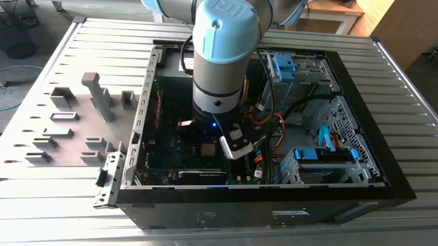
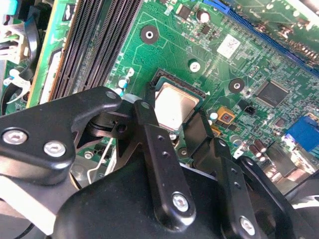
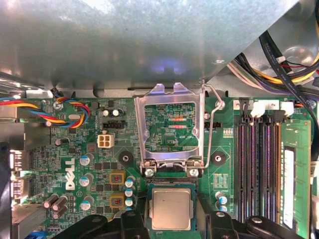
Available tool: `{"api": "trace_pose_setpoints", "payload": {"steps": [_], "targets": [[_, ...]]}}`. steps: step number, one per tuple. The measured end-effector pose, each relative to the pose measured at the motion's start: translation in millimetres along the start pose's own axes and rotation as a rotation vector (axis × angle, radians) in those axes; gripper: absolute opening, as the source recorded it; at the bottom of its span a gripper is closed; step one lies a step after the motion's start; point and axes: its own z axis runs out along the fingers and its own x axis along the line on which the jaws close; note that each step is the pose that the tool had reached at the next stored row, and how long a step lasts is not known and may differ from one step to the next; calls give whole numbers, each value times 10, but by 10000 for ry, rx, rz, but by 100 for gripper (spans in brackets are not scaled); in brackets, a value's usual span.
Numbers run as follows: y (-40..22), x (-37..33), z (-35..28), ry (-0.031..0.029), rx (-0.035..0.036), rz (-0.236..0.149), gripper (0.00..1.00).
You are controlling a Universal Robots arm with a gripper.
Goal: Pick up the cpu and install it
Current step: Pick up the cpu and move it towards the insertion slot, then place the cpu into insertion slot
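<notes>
Here we are, the arm (image 1: 219, 61) plunges straight down into the open computer case (image 1: 260, 210), which lies on its side on the slatted table (image 1: 68, 205). Look in the first wrist view: the cpu (image 3: 171, 208) sits right at the gripper (image 3: 172, 221), silvery top facing up, flat and square inside the black socket (image 3: 172, 184) on the green motherboard (image 3: 227, 144). In the second wrist view it's the same story, with the chip (image 2: 174, 103) tucked directly at the tip of the gripper (image 2: 174, 124), level with the board (image 2: 164, 40). Is the tool clamping the chip or has it let go? I cannot tell from here.

Just beyond the gripper, past the socket, the silver load plate (image 3: 169, 94) stands swung open, clear of the chip, board showing through its window. Its wire lever (image 3: 212, 124) is up alongside it. Off to one flank of the tool run the long memory slots (image 3: 254, 164), parallel and dark. On the opposite flank, farther out, a bundle of coloured wires (image 3: 30, 107) curls onto the board, and a small white connector (image 3: 105, 140) sits near it.
</notes>
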Motion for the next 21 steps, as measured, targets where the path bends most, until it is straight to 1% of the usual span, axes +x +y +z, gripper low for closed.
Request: {"api": "trace_pose_setpoints", "payload": {"steps": [12, 14, 15, 21], "targets": [[0, 0, 3, 0, -2, 0, 47], [0, 0, 3, -1, -3, 1, 48], [0, 0, 3, -2, -2, 1, 54], [0, 0, 3, 0, 0, 0, 54]]}}
